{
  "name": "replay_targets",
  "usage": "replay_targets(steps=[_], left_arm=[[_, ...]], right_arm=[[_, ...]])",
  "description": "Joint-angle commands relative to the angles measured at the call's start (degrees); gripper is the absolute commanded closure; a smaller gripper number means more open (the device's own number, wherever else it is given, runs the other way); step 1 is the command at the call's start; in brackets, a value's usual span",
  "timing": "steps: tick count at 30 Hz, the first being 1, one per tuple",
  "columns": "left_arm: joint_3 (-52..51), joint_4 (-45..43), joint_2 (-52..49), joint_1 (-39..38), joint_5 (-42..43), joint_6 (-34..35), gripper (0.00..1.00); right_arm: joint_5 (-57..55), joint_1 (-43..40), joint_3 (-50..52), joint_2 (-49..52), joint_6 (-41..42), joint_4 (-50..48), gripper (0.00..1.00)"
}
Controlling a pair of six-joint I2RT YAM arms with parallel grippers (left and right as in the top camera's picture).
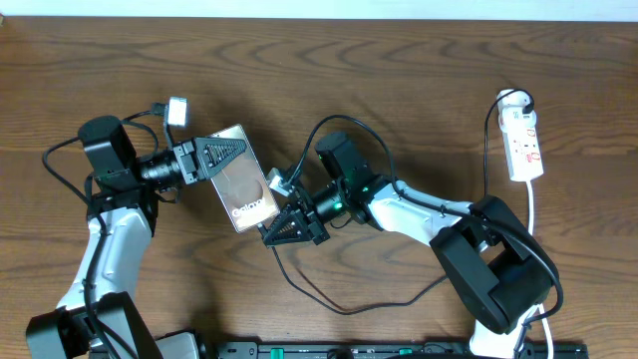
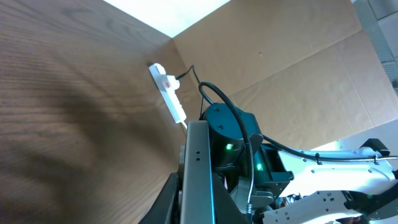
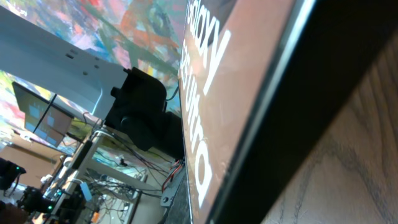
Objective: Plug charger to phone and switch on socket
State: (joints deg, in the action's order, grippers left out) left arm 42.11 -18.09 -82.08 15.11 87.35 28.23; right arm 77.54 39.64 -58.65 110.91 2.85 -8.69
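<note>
The left gripper point(image 1: 224, 157) covers the upper end of the phone point(image 1: 244, 189). The right gripper point(image 1: 284, 229) covers its lower corner, and the plug tip of the charger point(image 1: 344, 311) is hidden there. In the right wrist view the phone runs off the top and bottom edges, its lettering point(image 3: 205, 56) cut at the top. The switch on the socket point(image 1: 524, 146), far right of the phone, is too small to read.

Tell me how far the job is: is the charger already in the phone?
Done: the left gripper holds the phone. In hand: the right gripper sits at the phone's lettered end, the charger cable trailing from it; whether the plug is in, I cannot tell. Left: switching on the socket, untouched.
</note>
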Motion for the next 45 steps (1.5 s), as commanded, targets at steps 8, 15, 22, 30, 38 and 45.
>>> replay_targets(steps=[8,15,22,30,38,45], left_arm=[[0.22,-0.04,0.11,-0.20,2.69,-1.53,0.92],[0.20,-0.04,0.11,-0.20,2.69,-1.66,0.93],[0.20,-0.04,0.11,-0.20,2.69,-1.68,0.93],[0.20,-0.04,0.11,-0.20,2.67,-1.66,0.93],[0.20,-0.02,0.11,-0.22,2.67,-1.64,0.92],[0.20,-0.02,0.11,-0.20,2.67,-2.40,0.92]], right_arm=[[1.97,-0.35,-0.11,0.11,0.52,-0.98,0.99],[2.14,-1.18,-0.11,0.11,0.52,-0.98,0.99],[2.14,-1.40,-0.11,0.11,0.55,-0.96,0.99],[2.12,-1.40,-0.11,0.11,0.55,-0.96,0.99],[0.33,-1.40,-0.11,0.11,2.89,-1.86,0.99],[-0.74,-1.33,-0.11,0.11,10.38,-10.97,0.99]])
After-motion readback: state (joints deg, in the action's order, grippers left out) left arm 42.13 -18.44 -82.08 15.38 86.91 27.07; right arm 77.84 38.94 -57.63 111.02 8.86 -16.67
